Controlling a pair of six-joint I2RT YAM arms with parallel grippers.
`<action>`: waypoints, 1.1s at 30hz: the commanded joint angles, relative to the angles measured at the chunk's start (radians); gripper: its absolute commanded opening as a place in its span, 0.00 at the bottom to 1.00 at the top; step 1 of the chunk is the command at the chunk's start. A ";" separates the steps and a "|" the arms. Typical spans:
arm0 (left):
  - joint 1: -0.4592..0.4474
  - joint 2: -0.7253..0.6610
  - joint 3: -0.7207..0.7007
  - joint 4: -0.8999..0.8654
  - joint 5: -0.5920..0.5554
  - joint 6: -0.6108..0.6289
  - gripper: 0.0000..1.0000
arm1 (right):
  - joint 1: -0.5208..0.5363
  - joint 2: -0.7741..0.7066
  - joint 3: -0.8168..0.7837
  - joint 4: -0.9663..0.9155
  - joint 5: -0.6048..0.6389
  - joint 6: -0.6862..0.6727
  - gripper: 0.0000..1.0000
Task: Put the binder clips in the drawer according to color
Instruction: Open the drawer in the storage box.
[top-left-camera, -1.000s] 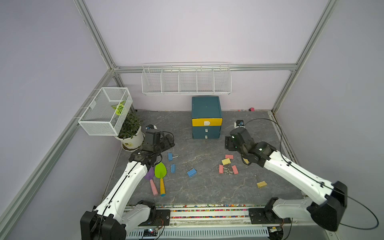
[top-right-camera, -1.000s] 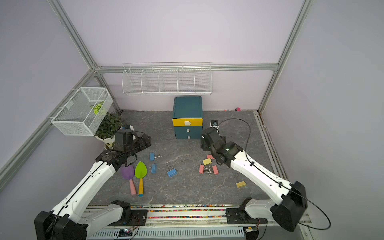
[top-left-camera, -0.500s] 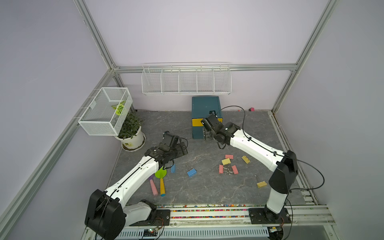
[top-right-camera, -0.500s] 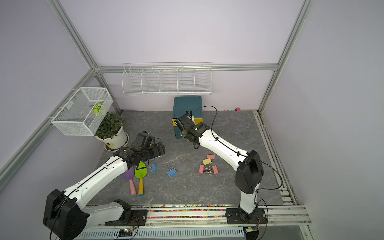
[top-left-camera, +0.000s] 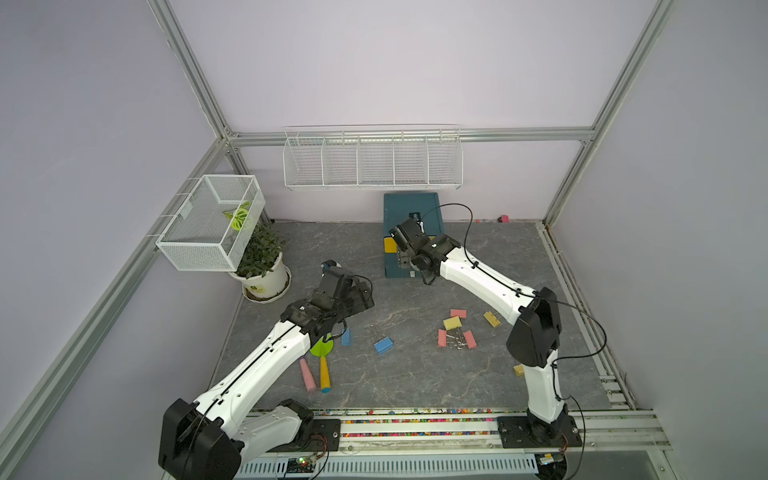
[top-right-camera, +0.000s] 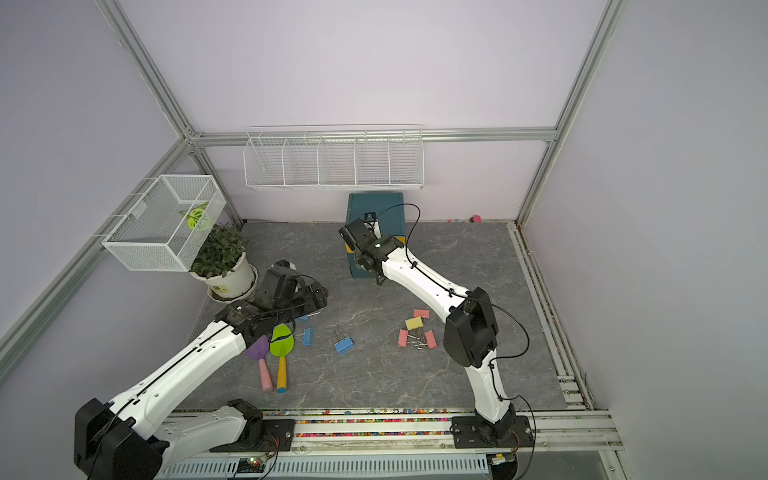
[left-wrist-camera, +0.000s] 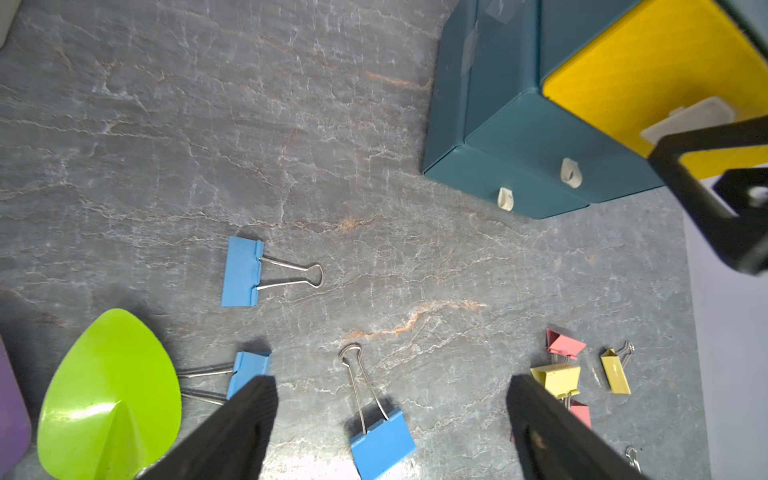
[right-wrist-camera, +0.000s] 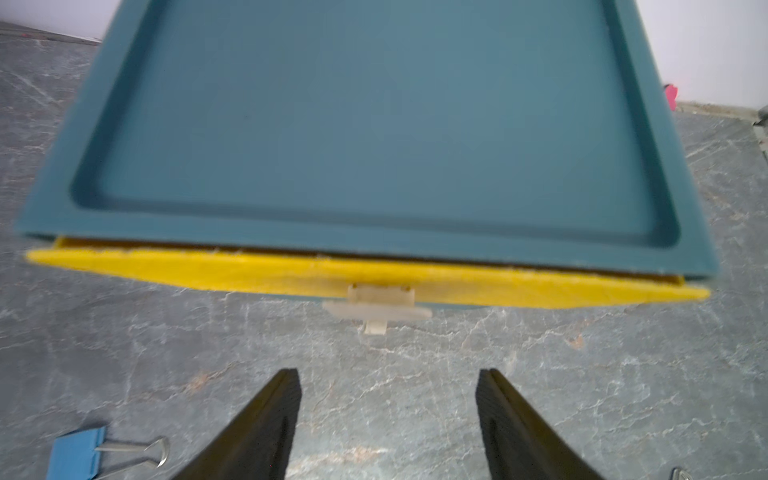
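Nothing is sorted yet: all nine binder clips (top-left-camera: 383, 345) lie loose on the table (top-left-camera: 415, 382). The three blue clips (left-wrist-camera: 243, 272) are left of its centre. The pink clips (top-left-camera: 458, 313) and two yellow clips (top-left-camera: 452, 322) are bunched right of centre, and a third yellow clip (top-left-camera: 518, 369) lies alone nearer the front right corner. The drawer cabinet (top-left-camera: 409, 208) stands at the middle of the back edge. Its yellow top drawer (right-wrist-camera: 291, 276) is shut or at most barely ajar; the blurred wrist view does not settle which. So the opening, all nine pick-ups and the colour sorting appear to be left. The right gripper (right-wrist-camera: 388, 374) hangs just in front of the top drawer's white pull (right-wrist-camera: 376, 307) without touching it, jaws moderately apart and empty. That looks like the approach to pull the drawer open. The left gripper (left-wrist-camera: 390, 380) hovers above the blue clips with its jaws spread wide, holding nothing. A second ago the right gripper was above the pink and yellow bunch; it has since swung to the cabinet front and narrowed its jaws somewhat. The left gripper was beside the plant pot (top-left-camera: 266, 282) at the left edge and has moved inward. No clip seems to have shifted.
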 joint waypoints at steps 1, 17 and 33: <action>-0.005 -0.015 -0.018 0.008 -0.017 0.005 0.92 | -0.014 0.025 0.043 -0.005 0.002 0.003 0.70; -0.006 -0.020 -0.008 0.005 -0.024 0.014 0.91 | -0.031 0.062 0.058 0.056 0.000 -0.019 0.56; -0.005 -0.044 -0.012 -0.012 -0.044 0.015 0.89 | -0.032 0.072 0.071 0.077 0.002 -0.028 0.38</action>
